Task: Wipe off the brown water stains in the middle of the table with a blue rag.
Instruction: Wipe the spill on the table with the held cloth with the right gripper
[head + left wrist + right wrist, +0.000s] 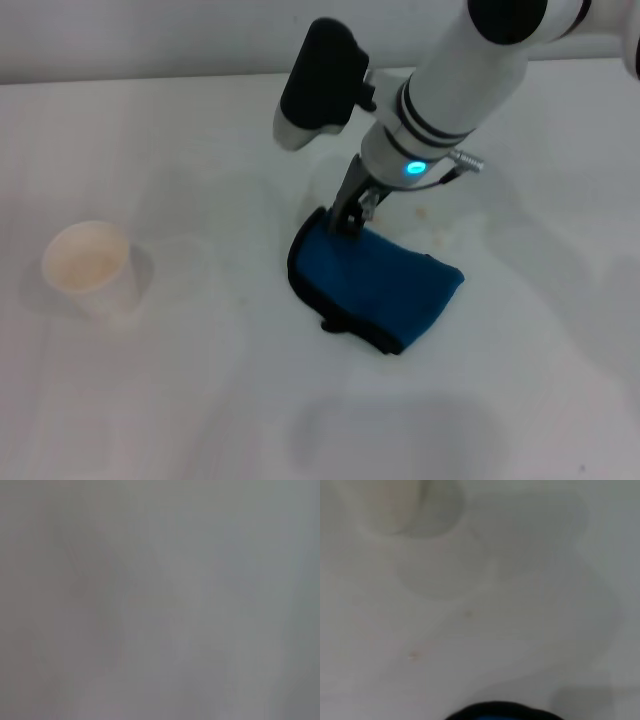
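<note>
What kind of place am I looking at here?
Probably a lab or test bench: a bare white table holds only a paper cup and a blue rag, which the right end effector grips at its edge.

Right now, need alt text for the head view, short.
The right pincer pinches the far edge of a blue rag lying on the white table, its arm reaching in from the upper right. A few faint brown stains show beside the rag, and a paper cup stands far off to the left.

White paper cup (88, 266) upright, far left of view, beige inside, standing alone.
</note>
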You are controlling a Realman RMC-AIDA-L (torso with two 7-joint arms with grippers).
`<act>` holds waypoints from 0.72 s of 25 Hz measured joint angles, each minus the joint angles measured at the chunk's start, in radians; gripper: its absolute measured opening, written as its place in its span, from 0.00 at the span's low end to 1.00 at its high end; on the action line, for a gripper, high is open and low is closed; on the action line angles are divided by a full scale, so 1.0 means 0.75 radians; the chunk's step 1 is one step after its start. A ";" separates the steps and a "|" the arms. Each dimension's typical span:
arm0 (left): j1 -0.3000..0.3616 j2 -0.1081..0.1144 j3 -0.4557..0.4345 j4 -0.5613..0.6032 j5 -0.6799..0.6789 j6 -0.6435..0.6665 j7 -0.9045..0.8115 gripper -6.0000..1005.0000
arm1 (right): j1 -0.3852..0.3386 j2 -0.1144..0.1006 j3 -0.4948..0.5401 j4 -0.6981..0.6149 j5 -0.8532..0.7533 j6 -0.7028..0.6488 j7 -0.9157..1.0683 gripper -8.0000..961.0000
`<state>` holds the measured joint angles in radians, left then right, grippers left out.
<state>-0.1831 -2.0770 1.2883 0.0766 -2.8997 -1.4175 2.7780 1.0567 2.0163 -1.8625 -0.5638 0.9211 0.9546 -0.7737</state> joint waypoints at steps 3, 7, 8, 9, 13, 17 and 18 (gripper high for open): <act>0.000 0.000 -0.002 0.000 -0.001 0.000 0.000 0.87 | 0.016 0.005 0.062 0.034 -0.079 -0.031 0.003 0.04; 0.001 0.000 -0.003 0.004 -0.001 0.002 0.000 0.87 | 0.019 0.003 0.089 0.043 -0.112 -0.071 0.009 0.04; 0.001 0.000 -0.003 0.004 -0.001 0.002 0.000 0.87 | 0.019 0.001 0.096 0.043 -0.114 -0.077 0.011 0.04; 0.001 0.000 -0.003 0.003 -0.001 0.003 0.000 0.87 | 0.019 0.000 0.111 0.045 -0.124 -0.082 0.011 0.04; 0.002 0.001 -0.004 0.001 -0.001 0.006 0.000 0.87 | 0.023 0.002 0.182 0.059 -0.238 -0.104 0.044 0.04; 0.008 0.002 -0.004 0.002 -0.001 0.006 0.000 0.87 | 0.021 0.000 0.190 0.062 -0.372 -0.132 0.141 0.04; 0.009 0.002 -0.004 0.002 -0.001 0.006 0.000 0.87 | 0.019 -0.002 0.191 0.063 -0.395 -0.136 0.161 0.04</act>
<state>-0.1765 -2.0755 1.2851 0.0782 -2.9007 -1.4128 2.7780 1.0709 2.0148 -1.7193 -0.5168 0.6247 0.8525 -0.6532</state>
